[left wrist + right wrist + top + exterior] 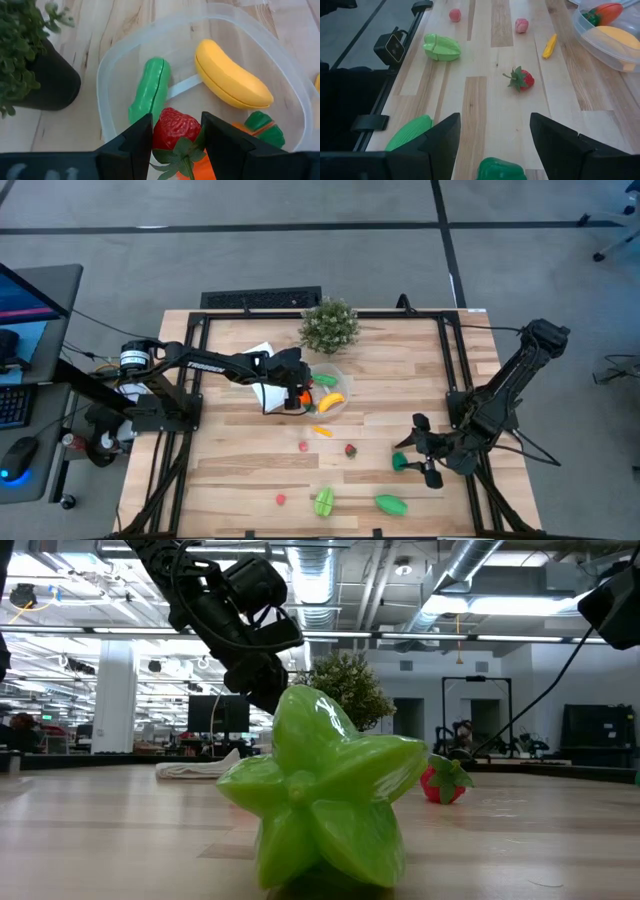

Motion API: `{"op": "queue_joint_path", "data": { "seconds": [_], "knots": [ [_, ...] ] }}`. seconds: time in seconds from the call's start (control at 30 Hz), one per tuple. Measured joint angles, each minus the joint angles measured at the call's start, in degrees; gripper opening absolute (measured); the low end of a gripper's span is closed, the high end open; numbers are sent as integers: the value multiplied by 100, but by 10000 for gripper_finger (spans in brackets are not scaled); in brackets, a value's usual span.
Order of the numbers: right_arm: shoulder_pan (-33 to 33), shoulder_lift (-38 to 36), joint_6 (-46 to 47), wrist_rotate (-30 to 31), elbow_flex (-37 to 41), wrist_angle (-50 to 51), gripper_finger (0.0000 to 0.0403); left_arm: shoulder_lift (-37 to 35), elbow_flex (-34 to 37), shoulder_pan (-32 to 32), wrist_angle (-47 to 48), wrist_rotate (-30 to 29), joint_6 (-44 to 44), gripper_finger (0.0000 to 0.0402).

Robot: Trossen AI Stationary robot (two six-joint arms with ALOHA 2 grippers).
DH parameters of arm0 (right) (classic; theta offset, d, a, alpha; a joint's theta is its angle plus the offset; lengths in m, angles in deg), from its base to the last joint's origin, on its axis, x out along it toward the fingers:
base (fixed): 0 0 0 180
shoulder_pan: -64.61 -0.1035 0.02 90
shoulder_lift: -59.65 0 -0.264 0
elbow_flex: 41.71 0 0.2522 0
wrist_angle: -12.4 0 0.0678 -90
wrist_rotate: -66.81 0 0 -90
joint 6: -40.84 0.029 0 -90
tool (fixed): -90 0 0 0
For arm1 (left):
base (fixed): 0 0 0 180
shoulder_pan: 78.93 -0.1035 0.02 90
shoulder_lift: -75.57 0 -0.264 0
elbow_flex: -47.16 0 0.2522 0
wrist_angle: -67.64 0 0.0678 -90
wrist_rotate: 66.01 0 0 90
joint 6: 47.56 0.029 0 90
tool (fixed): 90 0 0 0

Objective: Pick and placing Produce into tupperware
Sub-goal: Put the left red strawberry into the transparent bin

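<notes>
1. A strawberry (172,131) is gripped by the left claw (176,142) directly over the clear tub (107,80), which sits at 5 o'clock of the potted plant (329,325) on the tabletop (240,460).
2. The placing step is judged in hand; release into the tub, beside the banana (231,75), is called for next.
3. The right claw (492,135) is held open and empty near a green piece (502,169).

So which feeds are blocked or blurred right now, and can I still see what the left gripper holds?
Low view: the green star-shaped fruit sits close to the lens, filling the middle and hiding much of the table. Left wrist view: sharp; the left gripper holds a strawberry over the tupperware. Right wrist view: clear, its fingers dark against the table.
</notes>
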Motion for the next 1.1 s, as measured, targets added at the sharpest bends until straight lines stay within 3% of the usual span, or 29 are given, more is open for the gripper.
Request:
{"op": "queue_joint_path", "data": {
  "seconds": [0.7, 0.9, 1.1],
  "knots": [
    [0, 0, 0, 66, 0, 0, 234, -2, -2, 0, -184, -196, -192, 152],
    [0, 0, -117, 86, 0, -2, 234, -2, -2, 0, -239, 388, -374, 152],
    [0, 0, -195, 127, 0, -2, 234, -2, -2, 11, -292, 509, -420, 152]
  ]
}}
